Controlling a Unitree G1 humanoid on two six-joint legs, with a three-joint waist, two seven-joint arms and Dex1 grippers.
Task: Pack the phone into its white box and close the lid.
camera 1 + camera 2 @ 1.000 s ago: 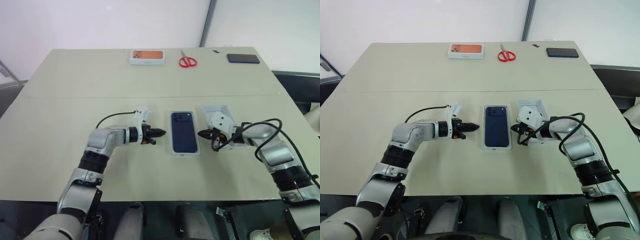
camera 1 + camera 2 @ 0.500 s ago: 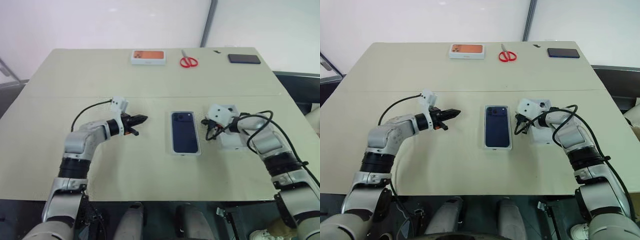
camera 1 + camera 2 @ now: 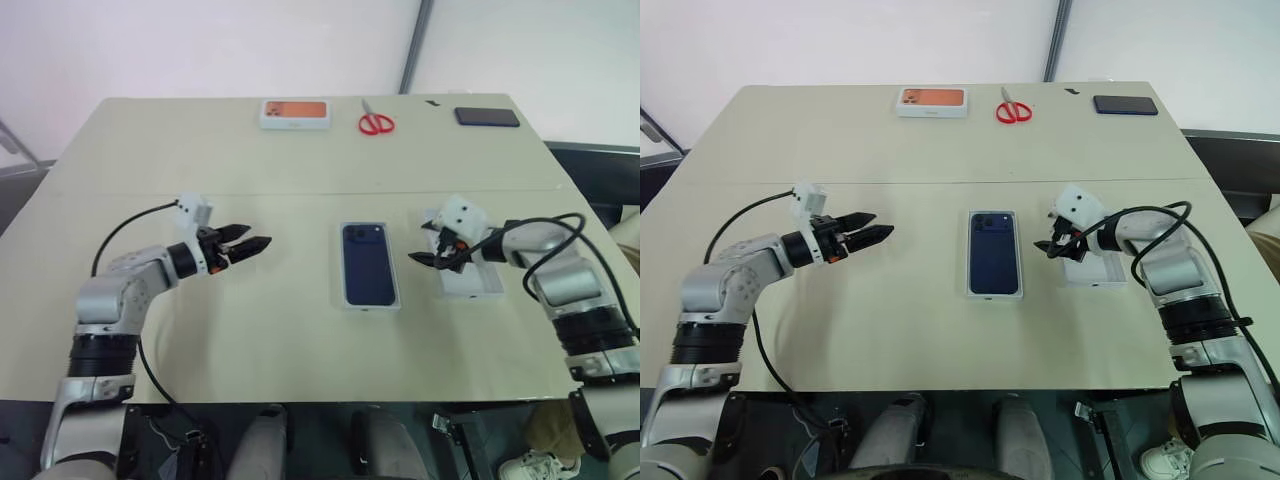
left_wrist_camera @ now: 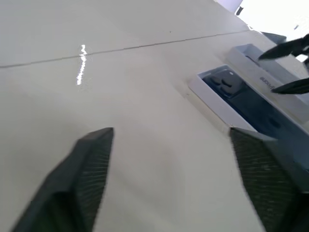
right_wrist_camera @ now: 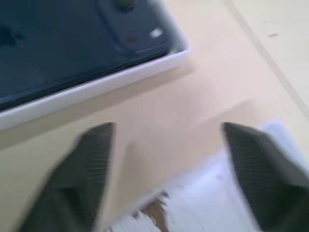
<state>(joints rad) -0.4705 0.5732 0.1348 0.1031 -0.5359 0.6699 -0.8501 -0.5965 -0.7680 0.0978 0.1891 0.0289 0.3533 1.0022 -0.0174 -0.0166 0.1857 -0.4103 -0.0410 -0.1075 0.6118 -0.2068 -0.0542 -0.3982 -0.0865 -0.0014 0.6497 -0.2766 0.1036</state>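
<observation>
Sitting mid-table, the phone lay face down in the box. Lid lay just right of it, under the right gripper, fingers spread, holding nothing. Left gripper hovered well left, also spread and empty.

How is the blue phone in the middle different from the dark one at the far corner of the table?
The phone lies inside the white box, while the black phone lies bare on the table. The phone's long side points away from the robot; the black phone lies crosswise. The phone looks dark blue with a camera cluster showing; the black phone looks plain. Both are slim, dark and lying flat.
</observation>
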